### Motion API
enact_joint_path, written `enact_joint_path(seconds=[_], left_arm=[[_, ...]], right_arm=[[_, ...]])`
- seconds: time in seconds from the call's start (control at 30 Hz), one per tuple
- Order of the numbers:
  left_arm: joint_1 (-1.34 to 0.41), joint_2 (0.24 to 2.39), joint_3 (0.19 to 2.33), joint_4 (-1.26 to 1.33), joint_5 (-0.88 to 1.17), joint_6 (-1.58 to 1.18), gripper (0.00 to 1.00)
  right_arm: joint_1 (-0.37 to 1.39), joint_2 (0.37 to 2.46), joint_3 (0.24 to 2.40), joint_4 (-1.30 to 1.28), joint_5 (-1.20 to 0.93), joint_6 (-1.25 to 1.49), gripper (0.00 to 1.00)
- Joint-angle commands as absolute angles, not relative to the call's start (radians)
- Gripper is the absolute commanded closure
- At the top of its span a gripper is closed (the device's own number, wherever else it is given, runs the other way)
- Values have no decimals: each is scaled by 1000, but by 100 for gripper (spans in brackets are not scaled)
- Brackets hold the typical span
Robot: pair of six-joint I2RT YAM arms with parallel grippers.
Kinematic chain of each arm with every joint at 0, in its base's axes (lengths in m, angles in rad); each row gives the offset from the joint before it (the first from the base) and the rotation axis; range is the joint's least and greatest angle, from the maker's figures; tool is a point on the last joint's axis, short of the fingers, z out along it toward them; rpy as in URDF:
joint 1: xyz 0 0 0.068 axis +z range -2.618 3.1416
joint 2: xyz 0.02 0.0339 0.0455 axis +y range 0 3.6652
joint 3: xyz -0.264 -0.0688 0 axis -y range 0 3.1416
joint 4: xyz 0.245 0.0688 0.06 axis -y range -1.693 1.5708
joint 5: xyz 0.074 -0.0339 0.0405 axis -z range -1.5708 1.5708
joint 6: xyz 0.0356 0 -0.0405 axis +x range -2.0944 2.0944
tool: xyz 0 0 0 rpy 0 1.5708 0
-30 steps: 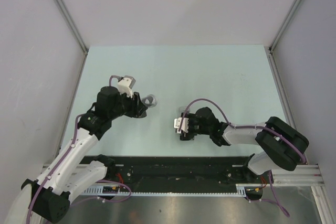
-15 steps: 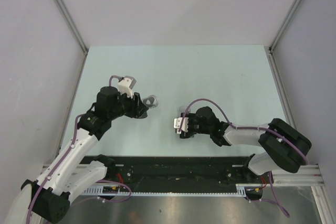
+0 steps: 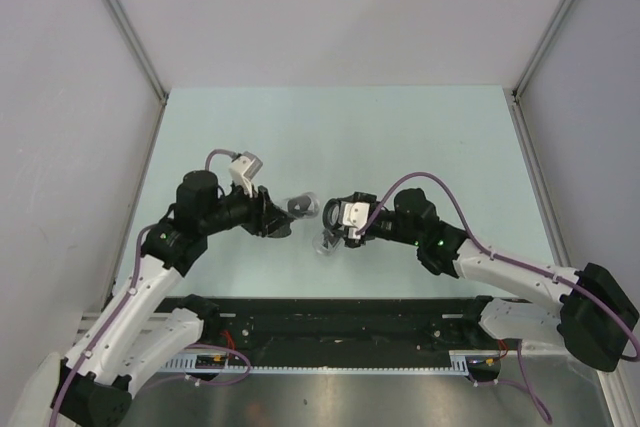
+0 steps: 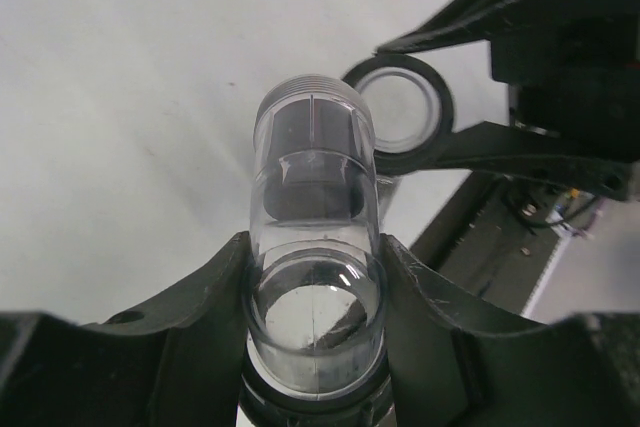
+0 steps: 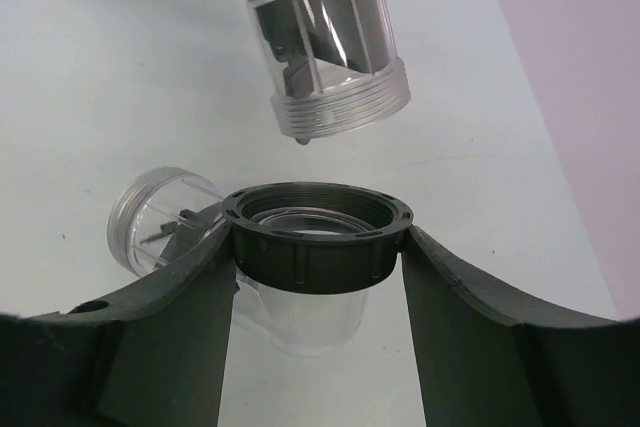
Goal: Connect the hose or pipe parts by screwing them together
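My left gripper (image 4: 315, 297) is shut on a clear pipe part (image 4: 313, 147) whose threaded end points away from it. My right gripper (image 5: 318, 247) is shut on the other pipe part, a clear tube with a black ring nut (image 5: 318, 232) whose opening faces left. In the right wrist view the clear threaded part (image 5: 325, 37) hangs tilted just above the ring, a small gap between them. A clear side stub (image 5: 155, 217) shows behind the right gripper's left finger. From above, the left gripper (image 3: 283, 217) with its part (image 3: 301, 206) and the right gripper (image 3: 325, 219) with its part (image 3: 327, 239) meet at mid-table.
The pale green table (image 3: 400, 137) is walled by grey panels on three sides. A black rail (image 3: 350, 317) with both arm bases runs along the near edge. Purple cables (image 3: 430, 187) loop over the right arm.
The right arm has reached up and left, lifting the ring part off the table toward the left gripper. The left arm has pushed its threaded part rightward to meet it.
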State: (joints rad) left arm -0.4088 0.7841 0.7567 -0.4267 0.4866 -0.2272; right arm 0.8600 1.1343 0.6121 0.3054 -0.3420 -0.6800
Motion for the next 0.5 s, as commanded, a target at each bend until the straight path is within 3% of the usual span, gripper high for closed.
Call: enact_joint_path(seconds=[0.0, 0.47], left_arm=[[-403, 744, 752, -364, 656, -264, 100], [-403, 713, 767, -359, 824, -314, 100]], right_arm=[[868, 1098, 641, 275, -345, -615, 62], [908, 987, 640, 219, -316, -534, 62]])
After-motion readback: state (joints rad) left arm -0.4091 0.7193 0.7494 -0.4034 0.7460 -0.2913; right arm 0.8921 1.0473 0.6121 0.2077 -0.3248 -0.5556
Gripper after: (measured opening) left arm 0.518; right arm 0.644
